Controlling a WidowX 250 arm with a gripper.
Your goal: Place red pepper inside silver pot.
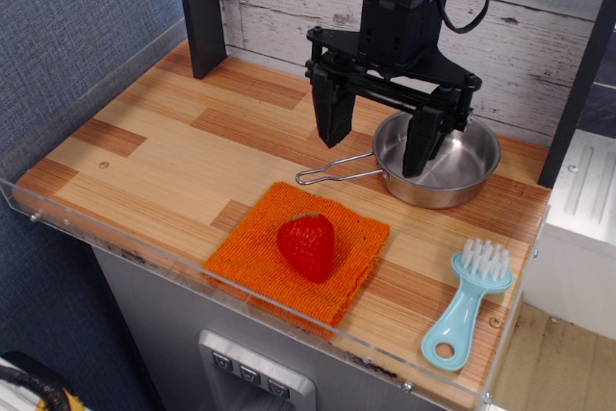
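In the single overhead-angled view, the arm is cut off at the top edge, so only its lower housing and the tool (378, 137) show. The tool hangs released, its two dark fingers (332, 111) spread wide with nothing between them. Its right finger covers part of the silver pot (464, 166), hiding some of the near inner wall; the pot's one thin wire handle points left across the tabletop (154, 151). One red pepper (307, 244) lies on the middle of one orange cloth (252, 247), well apart from the pot and outside it. Its green top is hard to make out. One pale blue brush (468, 300) lies near the right front corner, bristles up.
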